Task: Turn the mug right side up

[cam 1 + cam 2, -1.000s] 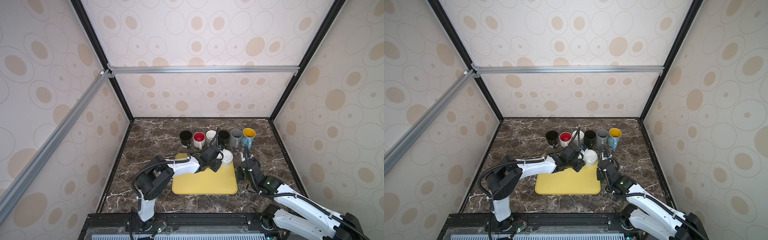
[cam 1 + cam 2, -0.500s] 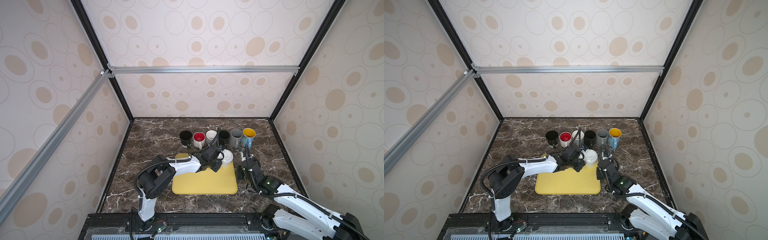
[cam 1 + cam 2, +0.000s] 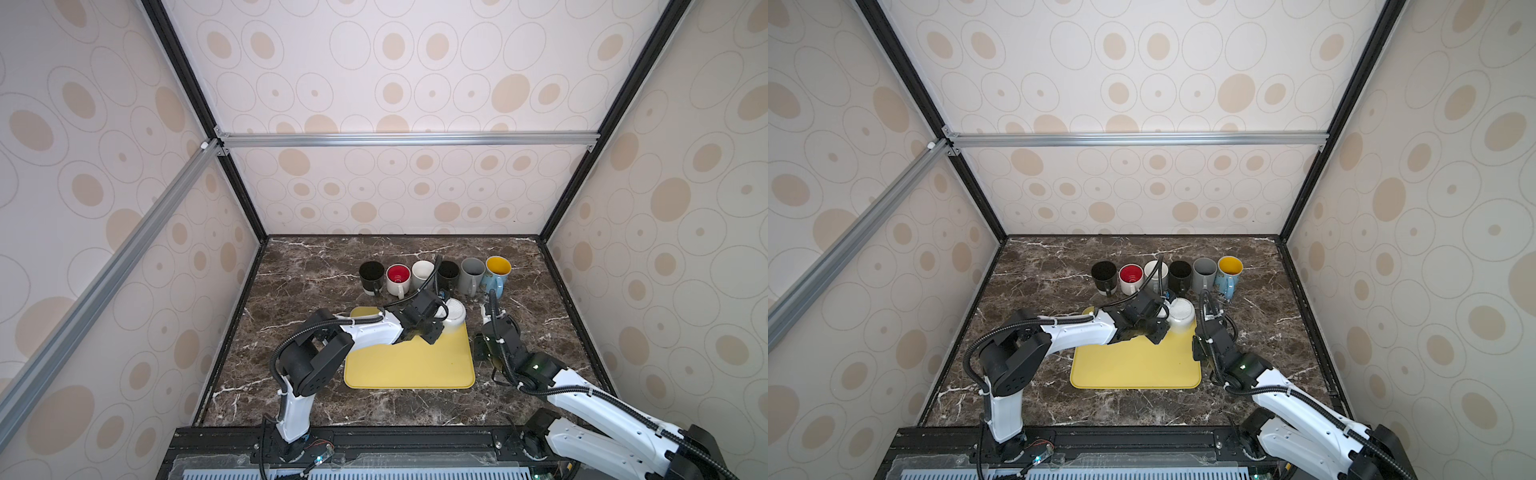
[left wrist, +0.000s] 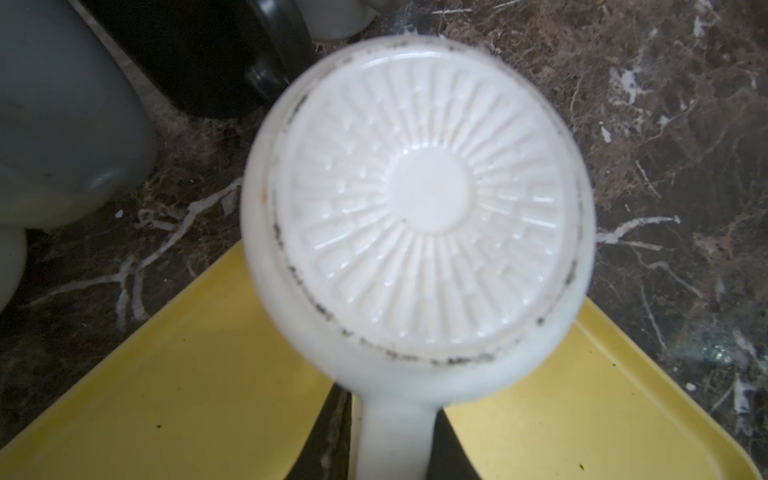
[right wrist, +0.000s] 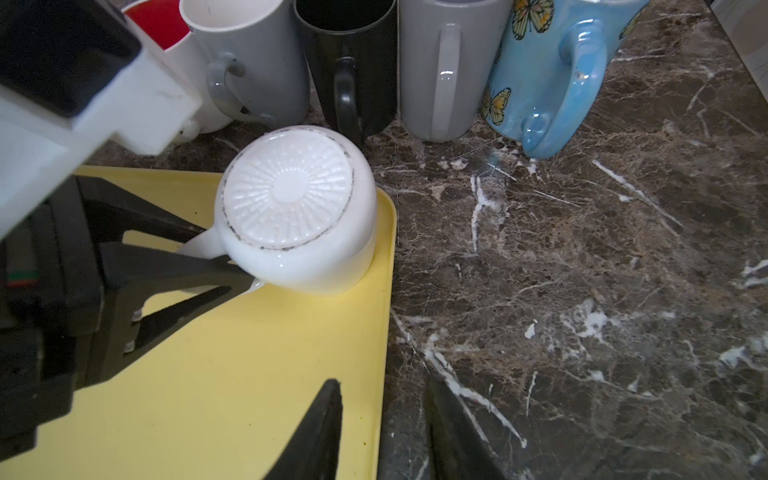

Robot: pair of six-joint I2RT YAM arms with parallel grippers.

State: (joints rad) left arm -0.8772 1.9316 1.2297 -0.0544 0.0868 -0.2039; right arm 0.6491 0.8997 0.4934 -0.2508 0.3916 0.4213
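The left tool (image 4: 392,419) clamps only the handle (image 4: 392,440) of the upside-down white mug (image 3: 454,316) at the upper-right corner of the yellow tray (image 3: 409,365), right tool (image 5: 382,419) apart and empty, so turning it risks it swivelling loose into the mugs (image 3: 471,274) behind

**A:** What encloses the scene?
**B:** Pale wall panels (image 3: 415,83) printed with beige ovals and thin rings, on three sides, joined by black corner posts (image 3: 191,83).
**A:** And the metal members?
**B:** A silver crossbar (image 3: 407,139) spans the rear; a second bar (image 3: 104,280) slants along the left wall.
**A:** The floor?
**B:** Dark brown marble (image 3: 316,266), white-veined, evenly lit, with a black rail (image 3: 415,436) along its near edge.
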